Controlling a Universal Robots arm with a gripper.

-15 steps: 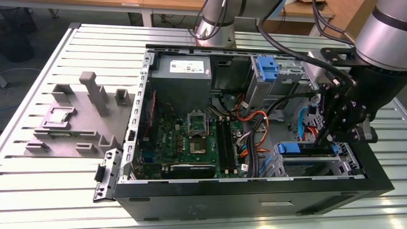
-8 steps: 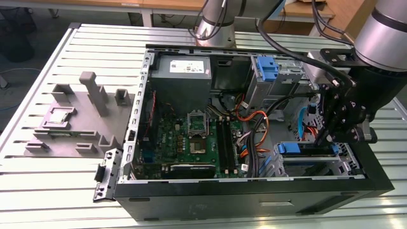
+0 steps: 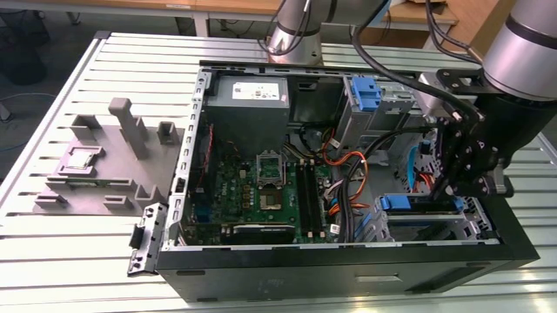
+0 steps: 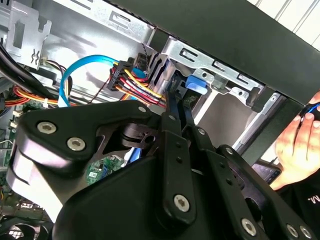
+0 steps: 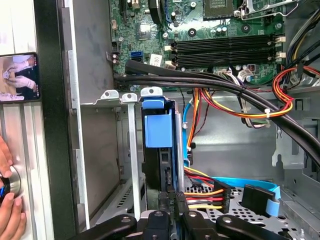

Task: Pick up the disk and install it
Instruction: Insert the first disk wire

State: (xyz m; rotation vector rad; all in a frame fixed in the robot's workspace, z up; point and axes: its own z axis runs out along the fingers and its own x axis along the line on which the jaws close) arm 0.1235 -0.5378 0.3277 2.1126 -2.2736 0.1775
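Arm (image 3: 531,45) comes in from exterior view's right, silver upper link angled down, black wrist below it. Tool (image 3: 448,195) points straight down, black linkages stacked above it. Fingers (image 4: 172,107) look pinched close together in second wrist view, tips pretty much side by side. Person's hand (image 4: 297,145) at edge of second wrist view, fingers curled.

Ext. high overview; wrist cams close-in

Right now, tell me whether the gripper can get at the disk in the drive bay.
Probably yes. The gripper sits right at the disk, which stands on edge in the drive bay. The coloured cable bundle lies close beside it but does not seem to cross the disk's edge.
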